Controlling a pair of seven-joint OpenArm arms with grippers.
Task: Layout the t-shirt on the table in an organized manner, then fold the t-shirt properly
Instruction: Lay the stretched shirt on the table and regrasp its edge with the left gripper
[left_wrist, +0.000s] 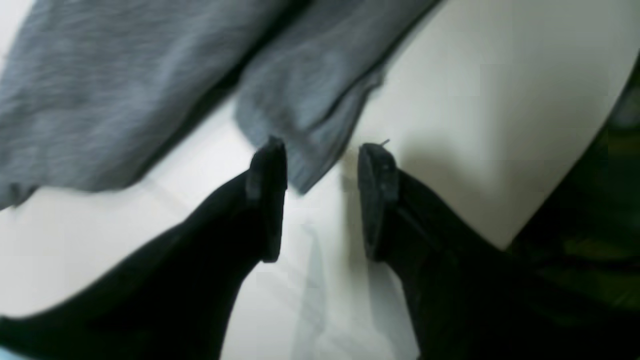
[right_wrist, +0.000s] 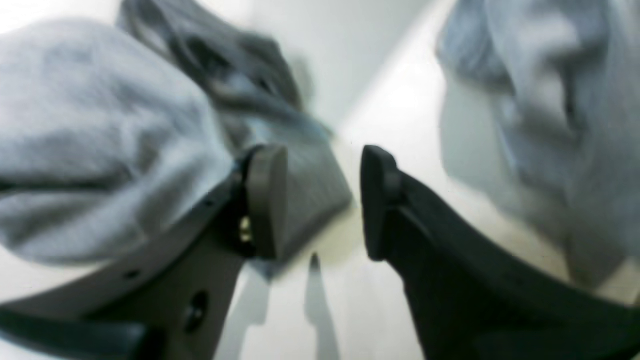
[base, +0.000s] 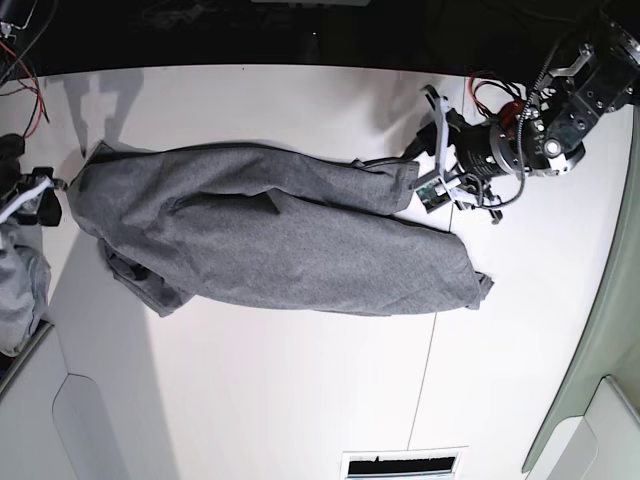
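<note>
Overhead, the t-shirt (base: 285, 240) lies stretched crosswise on the table (base: 300, 400), rumpled, 1 end bunched near each arm.

Left gripper (left_wrist: 322, 152): jaws apart, nothing clamped. A hemmed corner of grey cloth lies on the table well below the fingertips (left_wrist: 270, 165), seen through the gap, touching neither pad. More shirt spreads ahead and to the left of the jaws. Bare white tabletop lies ahead to the right and below the gap. In the base view this gripper (base: 437, 180) sits at the shirt's upper edge.

Right gripper (right_wrist: 325, 155): jaws apart, no grip. A flat grey edge of the shirt lies on the table well below the pads, seen behind the left finger (right_wrist: 267, 200) and through the gap. Heaped shirt fabric rises ahead and left of the jaws. A paler cloth bundle (right_wrist: 550, 100) sits ahead to the right, apart from the jaws. In the base view this gripper (base: 35, 195) sits at the shirt's other end.
</note>
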